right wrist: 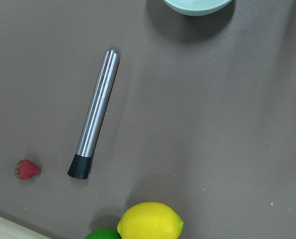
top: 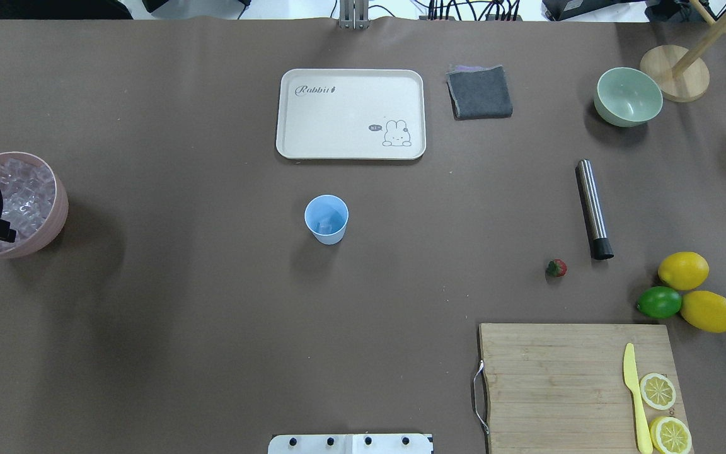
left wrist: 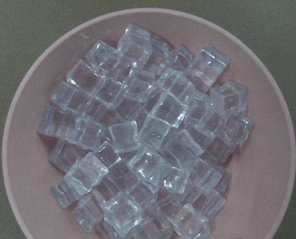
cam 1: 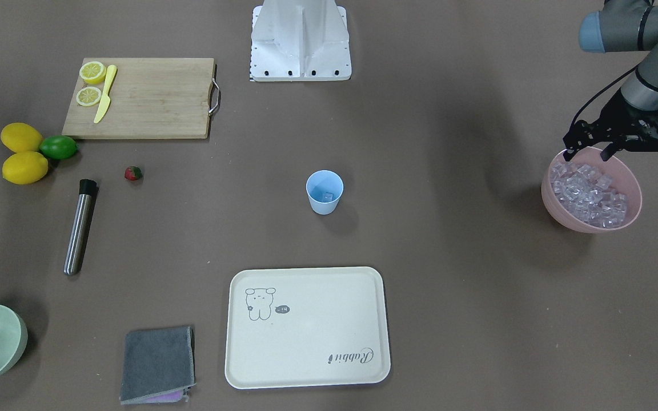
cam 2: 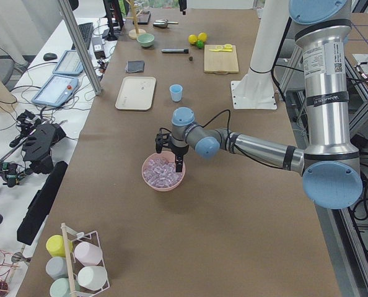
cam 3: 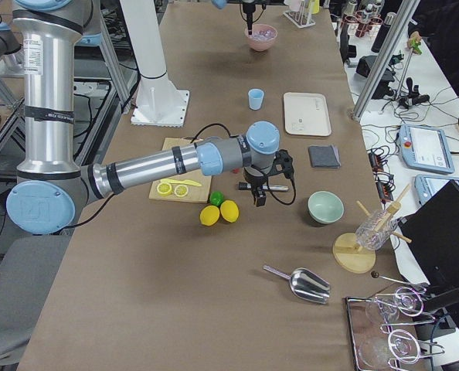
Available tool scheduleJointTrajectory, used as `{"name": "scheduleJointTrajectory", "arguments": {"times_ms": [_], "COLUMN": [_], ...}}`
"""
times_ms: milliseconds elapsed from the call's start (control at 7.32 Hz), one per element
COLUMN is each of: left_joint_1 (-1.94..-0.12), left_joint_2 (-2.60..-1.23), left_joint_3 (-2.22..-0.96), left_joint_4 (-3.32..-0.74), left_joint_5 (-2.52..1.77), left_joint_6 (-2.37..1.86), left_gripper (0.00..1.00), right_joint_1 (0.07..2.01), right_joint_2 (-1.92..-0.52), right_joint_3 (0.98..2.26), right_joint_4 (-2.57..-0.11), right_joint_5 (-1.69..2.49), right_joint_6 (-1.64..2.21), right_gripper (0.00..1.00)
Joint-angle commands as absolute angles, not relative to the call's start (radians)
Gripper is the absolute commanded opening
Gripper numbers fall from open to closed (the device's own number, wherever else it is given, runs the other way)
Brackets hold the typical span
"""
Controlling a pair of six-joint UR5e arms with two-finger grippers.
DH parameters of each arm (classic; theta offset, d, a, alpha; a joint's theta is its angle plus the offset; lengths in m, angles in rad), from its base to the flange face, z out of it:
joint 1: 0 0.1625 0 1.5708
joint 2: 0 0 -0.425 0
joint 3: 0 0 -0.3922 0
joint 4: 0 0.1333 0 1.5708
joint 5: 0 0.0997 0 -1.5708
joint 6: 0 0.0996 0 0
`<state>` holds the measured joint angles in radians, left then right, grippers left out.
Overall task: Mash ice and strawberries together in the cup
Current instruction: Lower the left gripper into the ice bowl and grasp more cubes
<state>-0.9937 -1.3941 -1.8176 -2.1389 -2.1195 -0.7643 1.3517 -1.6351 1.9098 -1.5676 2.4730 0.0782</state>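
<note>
Squarely over the near rim of the pink bowl (cam 1: 629,171), my left gripper (cam 1: 589,153) hangs with its two fingers spread apart. Below it the ice (left wrist: 138,144) lies heaped, filling the bowl only partway. A wide stretch of bare brown table (top: 167,284) runs from the bowl to the cup (cam 1: 324,192), which stands upright and alone at mid-table with one clear piece showing at its bottom. Beyond the cup, on the far side, lies the cream tray (cam 1: 306,365), well apart from it.

To the right, more open table leads to the strawberry (cam 1: 133,173), which lies on its side just beside the black end of the steel muddler (cam 1: 80,228), not touching it. Near me on that side sits the cutting board (cam 1: 152,97), and off its right edge two lemons (cam 1: 23,153) press against a lime (cam 1: 58,147). My right gripper (cam 3: 259,192) hangs above that end of the table; its fingers are apart.
</note>
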Motion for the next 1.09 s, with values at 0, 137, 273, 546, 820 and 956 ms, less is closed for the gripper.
{"name": "scheduleJointTrajectory", "arguments": {"times_ms": [0,137,273,546,820,956], "left_joint_1": [-1.000,-1.002,-1.000,-1.000,-0.991,-0.989], "left_joint_2": [-1.385,-1.378,-1.378,-1.384,-1.402,-1.402], "left_joint_3": [-1.802,-1.798,-1.796,-1.779,-1.767,-1.769], "left_joint_4": [-2.161,-2.163,-2.163,-2.163,-2.161,-2.161], "left_joint_5": [-2.112,-2.106,-2.100,-2.083,-2.068,-2.057], "left_joint_6": [-0.628,-0.608,-0.585,-0.528,-0.535,-0.540], "left_gripper": [0.76,0.74,0.71,0.71,0.71,0.71], "right_joint_1": [1.351,1.351,1.351,1.351,1.351,1.353], "right_joint_2": [-1.641,-1.643,-1.644,-1.644,-1.646,-1.646], "right_joint_3": [1.911,1.911,1.911,1.911,1.911,1.911], "right_joint_4": [-1.568,-1.568,-1.568,-1.568,-1.568,-1.568], "right_joint_5": [2.474,2.476,2.476,2.476,2.476,2.476], "right_joint_6": [0.078,0.078,0.078,0.078,0.077,0.077], "right_gripper": [1.00,1.00,1.00,1.00,1.00,1.00]}}
